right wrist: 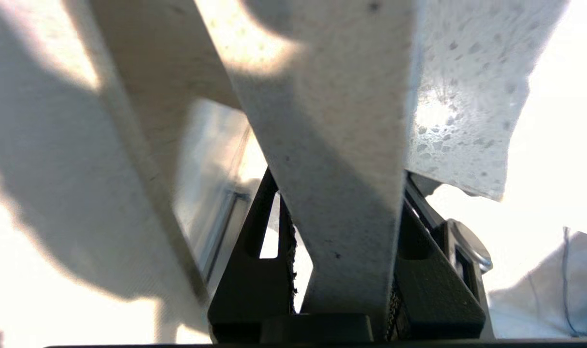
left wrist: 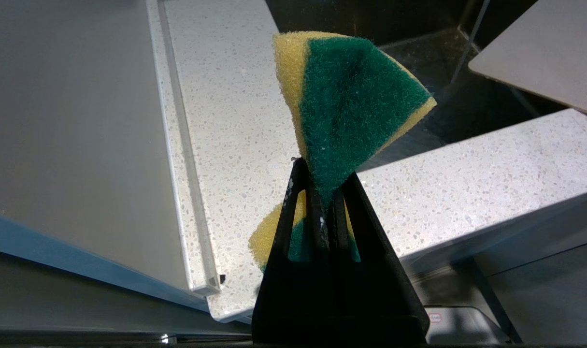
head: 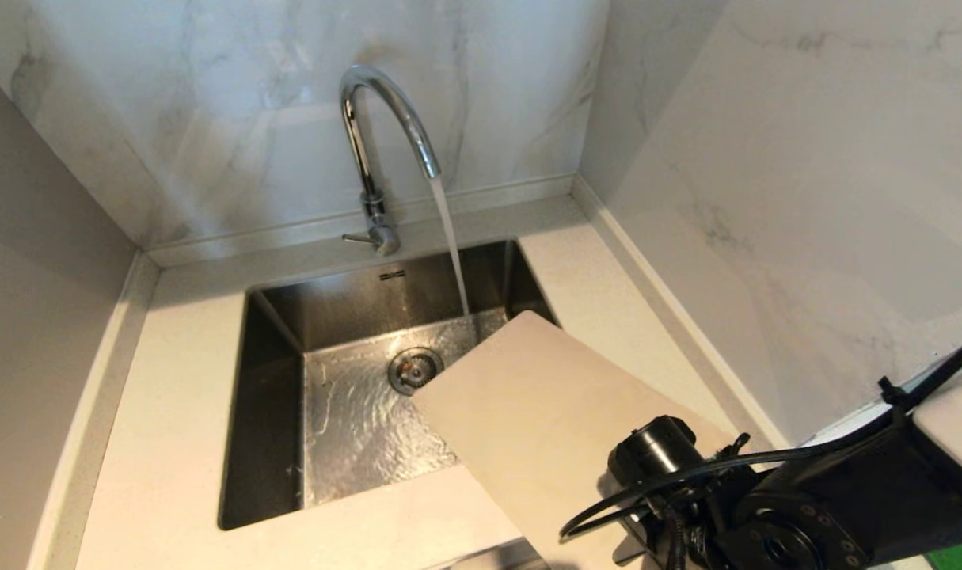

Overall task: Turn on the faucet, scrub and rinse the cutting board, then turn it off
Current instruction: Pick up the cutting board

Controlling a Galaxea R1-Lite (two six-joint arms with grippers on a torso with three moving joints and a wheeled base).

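Note:
The chrome faucet [head: 382,119] stands behind the sink, and a stream of water [head: 449,237] runs from its spout into the basin. Its thin lever [head: 358,237] points left. The off-white cutting board [head: 528,396] hangs tilted over the sink's front right corner, its far end just beside the stream. My right gripper [right wrist: 339,176] is shut on the board's near end, and the board [right wrist: 341,145] fills the space between the fingers. My left gripper [left wrist: 322,166] is shut on a folded yellow-and-green sponge [left wrist: 351,96] above the counter's front left. The board's corner [left wrist: 549,53] shows there too.
The steel sink [head: 275,396] has a wet floor and a round drain [head: 413,370]. A speckled white countertop [head: 172,396] surrounds it, with marble walls behind and at the right and a plain grey panel at the left. A bit of green mat [head: 960,554] shows at the bottom right.

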